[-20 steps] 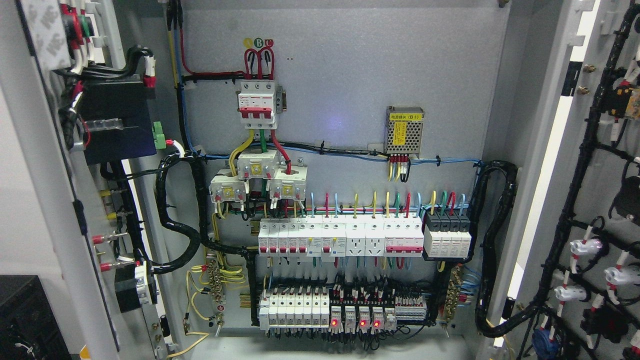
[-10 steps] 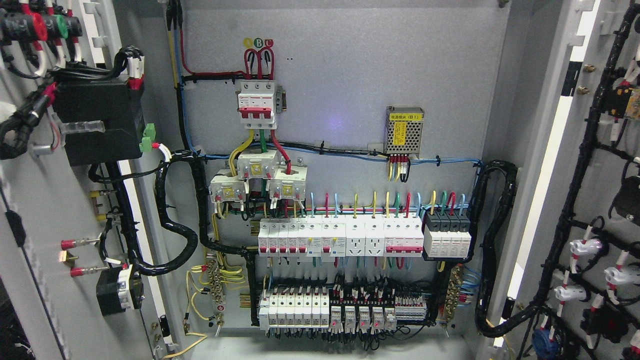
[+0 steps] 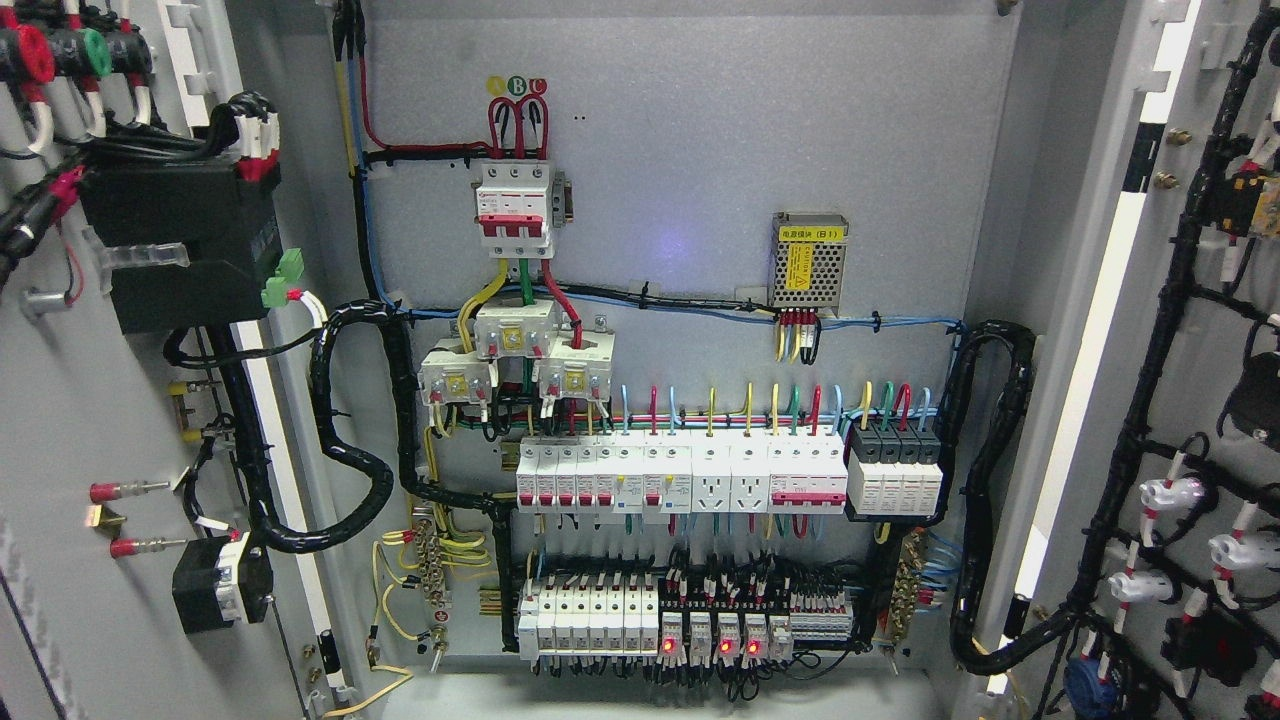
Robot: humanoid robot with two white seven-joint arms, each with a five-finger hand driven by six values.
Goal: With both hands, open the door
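You see both doors swung open: left door (image 3: 90, 420) at frame left, right door (image 3: 1200, 330) at frame right, panel (image 3: 700, 150) between. Neither hand shows, so you cannot tell their state.

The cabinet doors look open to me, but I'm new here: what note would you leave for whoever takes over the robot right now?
Hands: neither robot hand is in view.
Things: left door and right door both stand swung out, wiring on their inner faces showing. The back panel with its breakers is fully exposed.
Done: both doors are open.
Left: probably nothing, except checking where the arms are.
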